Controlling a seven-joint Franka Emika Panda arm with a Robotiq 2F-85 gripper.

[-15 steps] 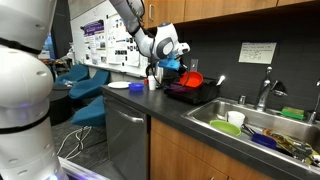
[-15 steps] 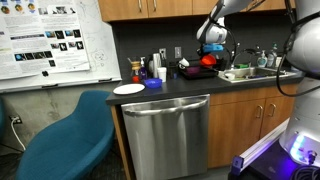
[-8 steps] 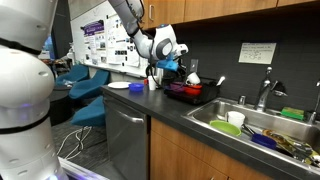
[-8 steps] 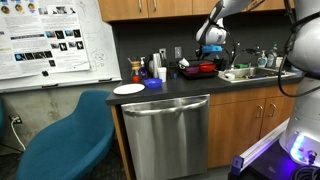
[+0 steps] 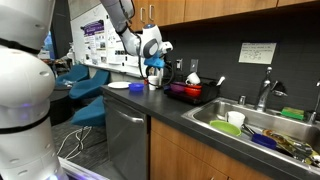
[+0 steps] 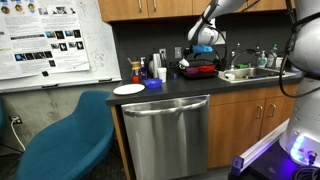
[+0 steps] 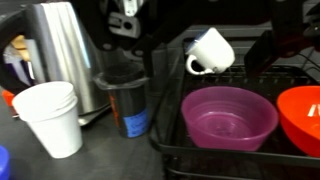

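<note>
Up above the rack (image 7: 175, 150), your claw (image 6: 204, 48) is wide and holds nothing. The purple bowl (image 7: 228, 115) sits in the rack below it, and the orange bowl (image 7: 300, 115) lies just beside that.

- The middle bowl (image 7: 228, 115) was plain purple.
- The side bowl (image 7: 303, 112) was orange-red.
- The mug (image 7: 211, 50) and paper cups (image 7: 52, 118) were white.
- The kettle (image 7: 62, 50) was silver steel.
- The rack (image 7: 168, 138) was black.
</note>
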